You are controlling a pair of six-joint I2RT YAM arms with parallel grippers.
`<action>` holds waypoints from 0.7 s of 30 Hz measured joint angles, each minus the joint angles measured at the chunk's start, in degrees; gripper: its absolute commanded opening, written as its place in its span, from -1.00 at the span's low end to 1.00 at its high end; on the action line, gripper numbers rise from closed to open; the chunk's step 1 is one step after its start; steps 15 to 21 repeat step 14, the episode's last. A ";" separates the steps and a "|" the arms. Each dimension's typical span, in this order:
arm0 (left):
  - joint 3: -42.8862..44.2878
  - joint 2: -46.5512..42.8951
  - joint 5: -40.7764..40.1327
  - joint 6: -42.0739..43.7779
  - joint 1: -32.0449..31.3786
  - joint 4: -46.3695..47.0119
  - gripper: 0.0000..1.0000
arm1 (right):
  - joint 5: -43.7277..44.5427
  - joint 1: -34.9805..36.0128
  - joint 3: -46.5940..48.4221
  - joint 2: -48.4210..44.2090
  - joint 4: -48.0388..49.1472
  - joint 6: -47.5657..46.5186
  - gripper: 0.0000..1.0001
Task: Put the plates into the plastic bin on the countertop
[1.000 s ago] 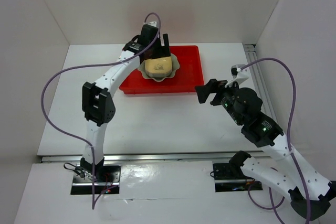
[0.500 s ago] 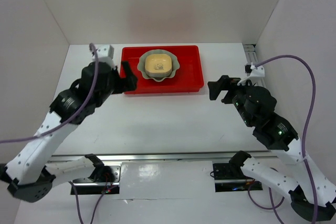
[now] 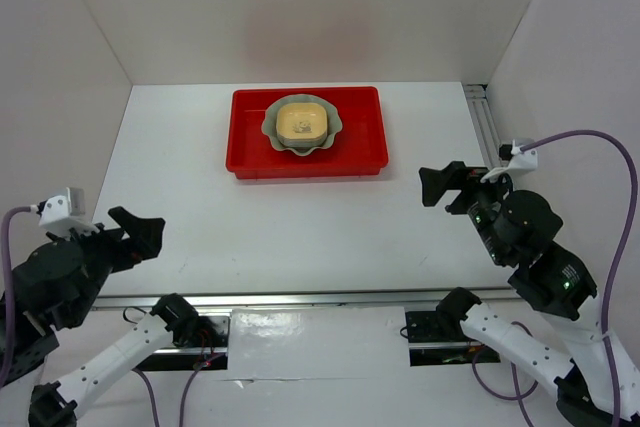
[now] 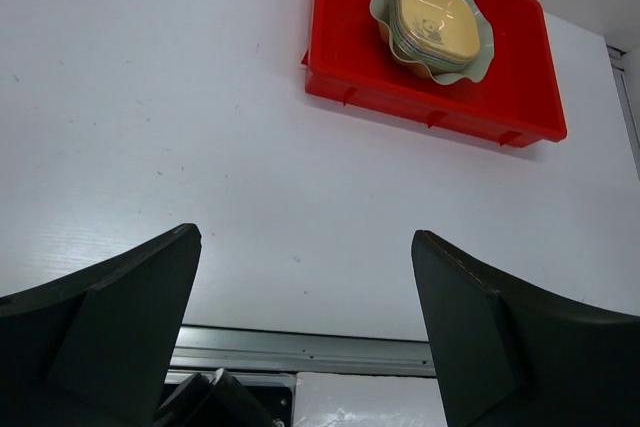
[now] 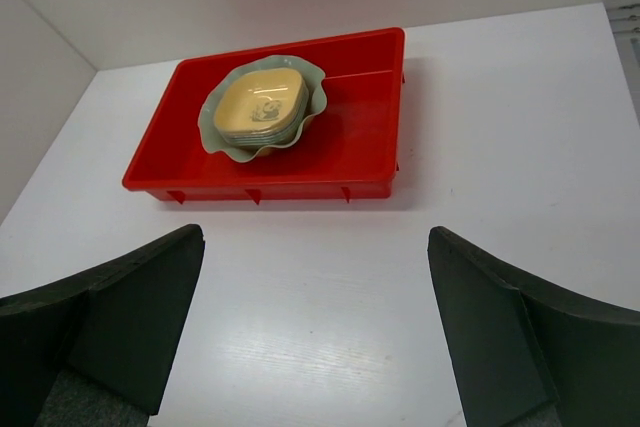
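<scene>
Red plastic bin [image 3: 362, 133] is seen at the far middle of the white countertop [image 3: 300, 227], long side toward the arms. The pale green scalloped dish [image 3: 335, 128] is sat inside it, left of centre, with bare bin floor to its right. A stack of small rounded-square dishes is nested in the scalloped dish, yellow dish [image 3: 302, 121] on top. Lower edges are visible in the wrist views, but their colours can't be told.

Left gripper [image 3: 140, 237]: jaws spread wide, nothing held, positioned over the near-left corner, well apart from the bin. Right gripper [image 3: 432, 185]: jaws spread wide too, nothing held, positioned over the right side of the countertop, short of the bin's right end.
</scene>
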 measured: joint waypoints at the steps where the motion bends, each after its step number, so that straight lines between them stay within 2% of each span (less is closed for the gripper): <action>1: 0.76 -0.44 -0.15 -0.33 0.00 -0.92 1.00 | 0.11 0.00 -0.20 -0.37 -0.02 -0.02 1.00; 8: 1.22 -0.57 -0.61 -1.70 0.00 -4.02 1.00 | 0.90 0.00 -0.98 -0.70 -0.20 -0.04 1.00; 21: -0.33 0.20 -0.37 -1.68 0.00 -3.72 1.00 | 1.86 0.00 -1.07 -1.40 -0.46 -0.02 1.00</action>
